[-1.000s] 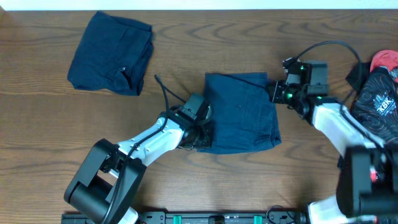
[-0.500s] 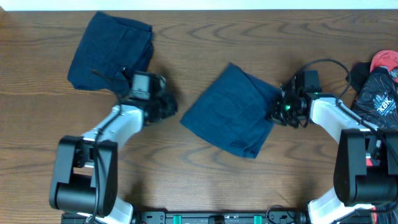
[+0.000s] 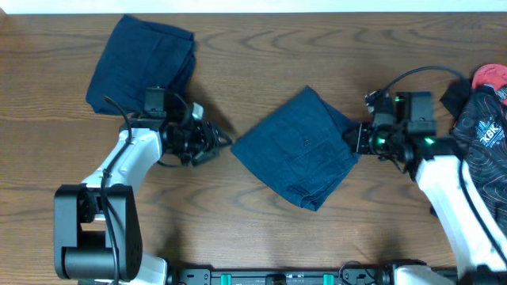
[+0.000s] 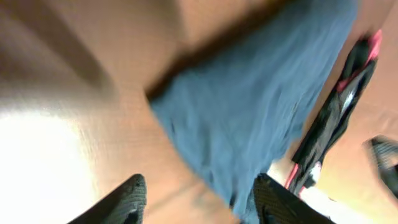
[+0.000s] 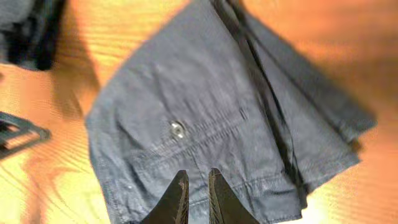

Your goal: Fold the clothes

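Note:
The clothes are two dark navy garments. One folded bundle (image 3: 297, 146) lies mid-table, turned like a diamond; it fills the right wrist view (image 5: 205, 106) and shows blurred in the left wrist view (image 4: 249, 106). A second folded bundle (image 3: 142, 67) rests at the back left. My left gripper (image 3: 218, 142) (image 4: 199, 196) stands open just left of the middle bundle's left corner, with nothing between its fingers. My right gripper (image 3: 352, 141) (image 5: 198, 190) is at the bundle's right corner, its fingers almost together over the cloth's hem, and the cloth lies flat beneath.
A heap of black patterned fabric with a red piece (image 3: 483, 111) sits at the right table edge, also visible in the left wrist view (image 4: 336, 112). Bare wooden tabletop (image 3: 238, 229) runs along the front.
The left gripper let go of the middle bundle's left edge, swung up and left, and opened. The bundle was turned from square to a diamond. The right gripper rose above its right corner.

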Robot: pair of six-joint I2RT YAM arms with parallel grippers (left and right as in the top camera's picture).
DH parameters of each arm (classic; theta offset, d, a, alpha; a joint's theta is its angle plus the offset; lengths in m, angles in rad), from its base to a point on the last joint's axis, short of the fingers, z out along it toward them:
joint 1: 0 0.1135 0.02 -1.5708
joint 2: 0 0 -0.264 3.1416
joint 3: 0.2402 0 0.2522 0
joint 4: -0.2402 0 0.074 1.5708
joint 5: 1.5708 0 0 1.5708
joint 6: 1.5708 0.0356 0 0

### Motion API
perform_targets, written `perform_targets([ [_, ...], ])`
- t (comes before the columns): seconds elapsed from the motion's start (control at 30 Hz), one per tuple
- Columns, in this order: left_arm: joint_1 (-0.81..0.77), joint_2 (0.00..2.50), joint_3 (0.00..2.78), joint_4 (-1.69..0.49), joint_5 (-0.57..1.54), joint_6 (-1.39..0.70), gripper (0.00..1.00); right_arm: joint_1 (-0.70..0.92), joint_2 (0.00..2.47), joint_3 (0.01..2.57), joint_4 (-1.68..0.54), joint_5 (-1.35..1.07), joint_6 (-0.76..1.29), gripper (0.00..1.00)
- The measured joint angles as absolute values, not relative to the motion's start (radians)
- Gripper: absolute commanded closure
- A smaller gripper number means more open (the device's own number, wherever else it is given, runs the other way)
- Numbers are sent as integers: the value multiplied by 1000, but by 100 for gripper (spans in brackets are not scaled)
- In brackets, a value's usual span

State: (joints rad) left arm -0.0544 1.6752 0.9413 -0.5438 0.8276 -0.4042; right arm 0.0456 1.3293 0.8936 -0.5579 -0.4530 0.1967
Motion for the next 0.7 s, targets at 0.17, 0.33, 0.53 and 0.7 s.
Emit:
perform_targets([
  [0.17, -123, 1675, 916, -564, 832, -412, 33, 65, 1355, 895, -555, -429, 187, 87],
  [0.33, -234, 1675, 844, -440, 804, -532, 33, 99, 1520, 894, -518, -396, 212, 94],
  [0.53, -333, 1675, 724, -205, 746, -777, 32, 109, 1699, 894, -451, -381, 246, 94],
  [0.7, -392, 1650, 627, 92, 706, -995, 24, 110, 1769, 899, -452, -392, 264, 95],
])
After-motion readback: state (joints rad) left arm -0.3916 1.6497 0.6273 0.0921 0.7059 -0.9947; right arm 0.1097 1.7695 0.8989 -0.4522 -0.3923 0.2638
